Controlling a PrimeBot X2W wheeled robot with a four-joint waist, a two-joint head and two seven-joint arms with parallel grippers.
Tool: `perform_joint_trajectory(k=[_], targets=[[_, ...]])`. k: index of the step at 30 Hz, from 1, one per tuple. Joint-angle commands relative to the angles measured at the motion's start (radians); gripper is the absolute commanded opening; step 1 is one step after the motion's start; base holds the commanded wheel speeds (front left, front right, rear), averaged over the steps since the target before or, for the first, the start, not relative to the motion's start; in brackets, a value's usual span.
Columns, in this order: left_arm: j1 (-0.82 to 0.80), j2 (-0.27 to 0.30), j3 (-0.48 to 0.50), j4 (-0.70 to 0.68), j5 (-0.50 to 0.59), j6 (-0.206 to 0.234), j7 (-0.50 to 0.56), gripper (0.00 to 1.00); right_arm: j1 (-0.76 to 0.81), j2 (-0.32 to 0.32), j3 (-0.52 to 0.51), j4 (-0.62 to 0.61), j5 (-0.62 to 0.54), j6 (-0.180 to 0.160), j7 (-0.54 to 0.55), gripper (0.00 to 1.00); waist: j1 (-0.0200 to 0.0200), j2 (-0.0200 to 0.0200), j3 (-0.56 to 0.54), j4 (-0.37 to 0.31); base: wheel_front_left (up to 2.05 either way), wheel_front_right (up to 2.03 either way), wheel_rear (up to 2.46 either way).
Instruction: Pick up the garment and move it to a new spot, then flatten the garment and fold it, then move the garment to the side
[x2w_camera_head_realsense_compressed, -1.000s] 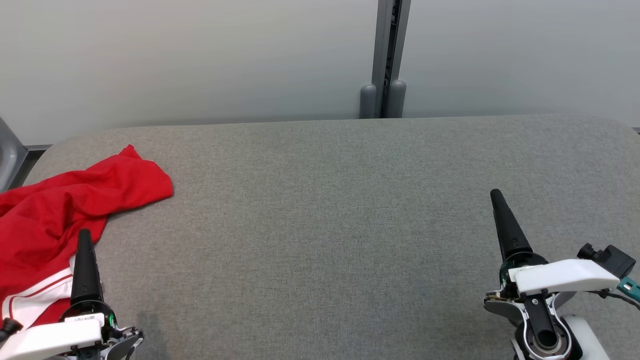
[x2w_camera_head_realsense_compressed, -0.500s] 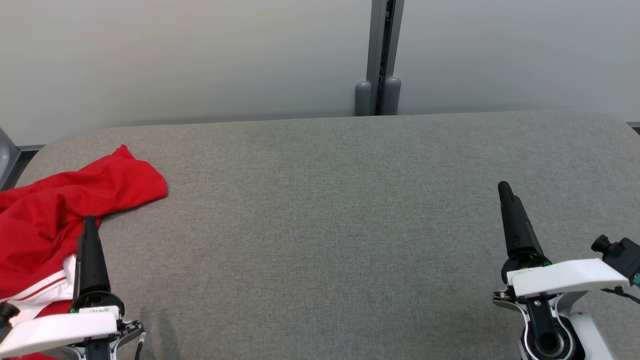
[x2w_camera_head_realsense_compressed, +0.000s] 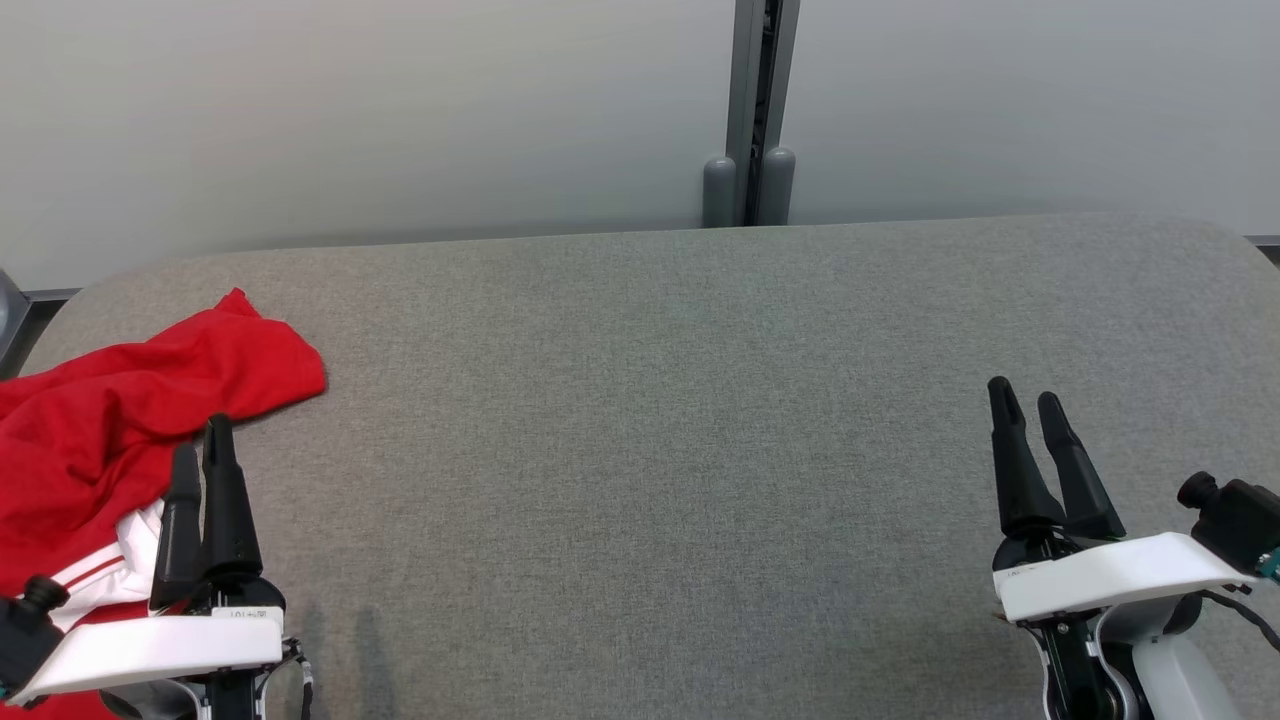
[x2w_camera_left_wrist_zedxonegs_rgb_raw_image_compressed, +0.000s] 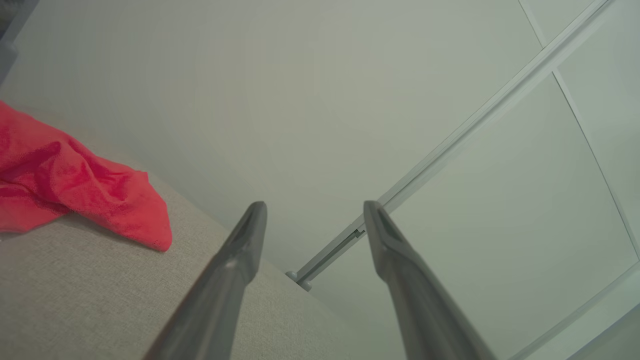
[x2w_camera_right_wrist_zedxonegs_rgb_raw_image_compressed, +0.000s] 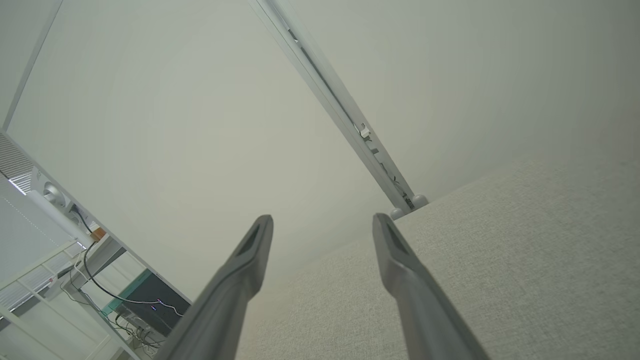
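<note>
Both wrists have rolled since a second ago: each gripper showed one finger edge-on then, two fingers side by side now. Head camera has drifted a bit too, so the slight scene shift isn't the things moving.

Left gripper: released, jaws apart, nothing between them. From the head its fingers overlap the right edge of the garment; in the left wrist view the cloth sits off to the left of the fingers, apart from them.

Garment: red, crumpled, white striped trim beside the left gripper, at the left end of the grey padded table, running out of frame at left.

Right gripper: released, empty, over bare fabric at the right end, well apart from the garment.

Behind the table: pale wall panels and a grey post at mid far edge. Right wrist view catches a desk with cables beyond the table.
</note>
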Motion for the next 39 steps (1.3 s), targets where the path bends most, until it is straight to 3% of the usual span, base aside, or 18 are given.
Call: perform_joint_trajectory(k=[1, 9, 27, 39], targets=[[-0.022, 0.008, -0.005, -0.013, 0.043, -0.004, -0.011, 1.0, -0.004, -0.009, -0.011, -0.013, -0.054, 0.005, -0.012, 1.0, 0.0, 0.0, 0.0, -0.001, 0.0, 0.0, 0.0], [-0.023, 0.008, -0.014, 0.019, 0.184, -0.001, -0.032, 1.0, 0.01, -0.009, -0.016, -0.007, -0.183, 0.006, -0.03, 1.0, 0.0, 0.0, -0.003, -0.01, 0.0, 0.0, 0.0], [-0.029, 0.011, -0.093, 0.077, 0.524, 0.067, -0.076, 1.0, 0.022, -0.01, -0.063, -0.009, -0.456, 0.006, -0.064, 1.0, 0.0, 0.0, -0.006, -0.021, 0.0, 0.0, 0.0], [-0.03, 0.012, -0.107, 0.101, 0.67, 0.094, -0.101, 1.0, 0.039, -0.012, -0.068, -0.016, -0.57, 0.006, -0.084, 1.0, 0.0, 0.0, -0.011, -0.027, 0.0, 0.0, 0.0]])
